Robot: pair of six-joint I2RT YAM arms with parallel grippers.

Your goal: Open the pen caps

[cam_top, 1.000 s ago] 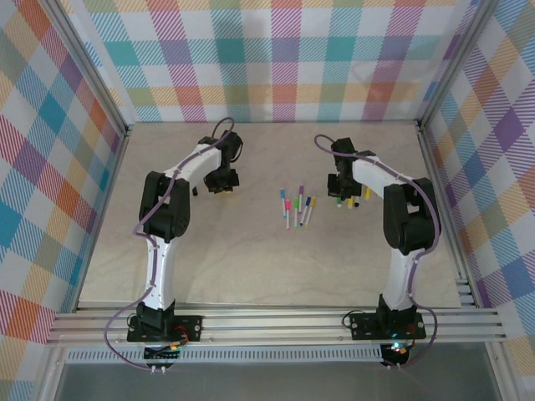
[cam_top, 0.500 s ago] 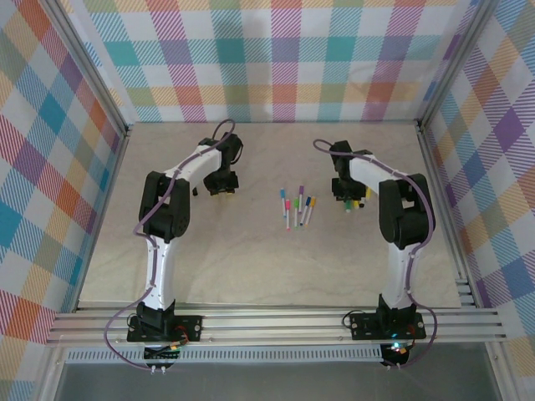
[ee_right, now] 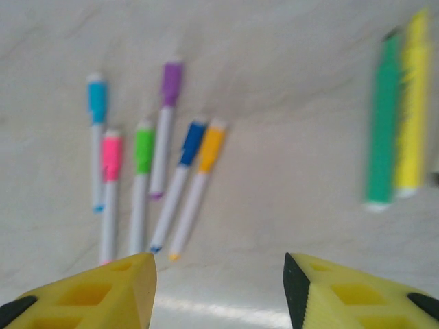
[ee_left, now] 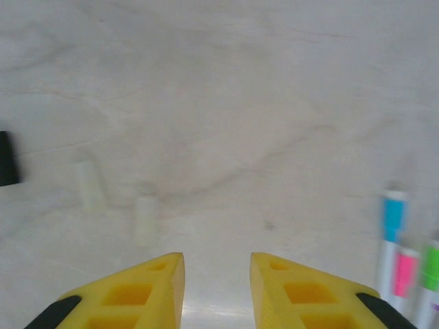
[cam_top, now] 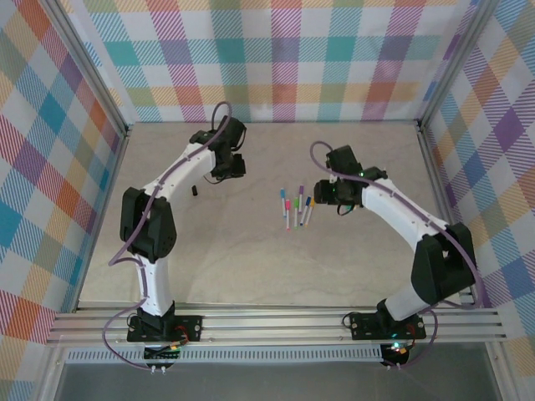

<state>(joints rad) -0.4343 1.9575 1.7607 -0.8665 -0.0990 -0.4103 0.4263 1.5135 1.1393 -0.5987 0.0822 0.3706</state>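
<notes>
I hang my right gripper [ee_right: 219,274] open and empty over the row of pens [ee_right: 139,205], caps [ee_right: 112,156] on, ready to pick one (my left gripper [ee_left: 216,274] sits open and empty too).

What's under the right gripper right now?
Between the fingers of the right gripper, bare table shows. Six slim pens with coloured caps lie just ahead, a green marker and a yellow marker off to one side. Whatever lies beneath the fingers themselves is covered.
</notes>
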